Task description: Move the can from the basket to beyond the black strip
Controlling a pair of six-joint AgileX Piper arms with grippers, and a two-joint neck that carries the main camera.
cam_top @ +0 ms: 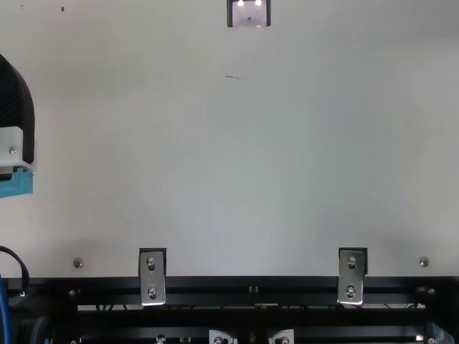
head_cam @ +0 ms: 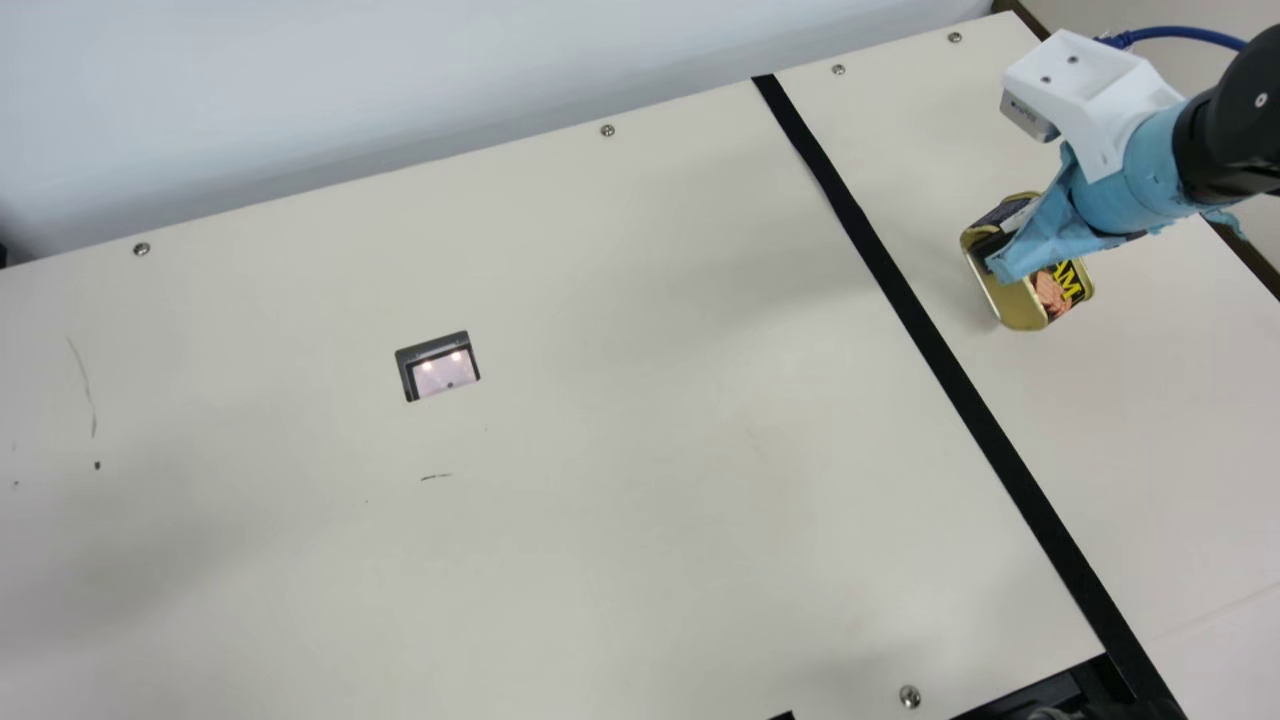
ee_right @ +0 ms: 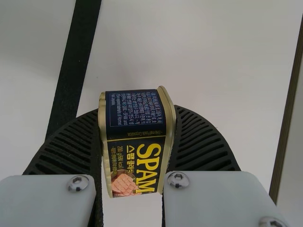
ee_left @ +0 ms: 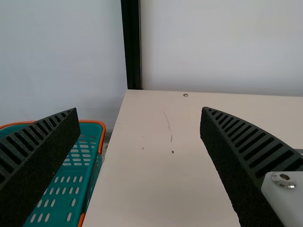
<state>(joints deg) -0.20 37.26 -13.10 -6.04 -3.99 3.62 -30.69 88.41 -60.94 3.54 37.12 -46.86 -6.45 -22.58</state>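
As our right gripper (ee_right: 136, 113) clamps the rectangular can (ee_right: 135, 137) beyond the black strip (ee_right: 78, 66), near the right edge of the table (head_cam: 1180, 400), we should level its base, settle it softly, then release evenly; our left gripper (ee_left: 139, 113) holds its fingers wide apart.

From above, main and top views share the dark-framed inset (head_cam: 437, 366); left wrist view faces a wall (ee_left: 218, 47), right looks closely down.

1 can (ee_right: 137, 118), 1 basket (ee_left: 90, 121), 1 strip (head_cam: 940, 360), 2 end effectors (head_cam: 993, 256)
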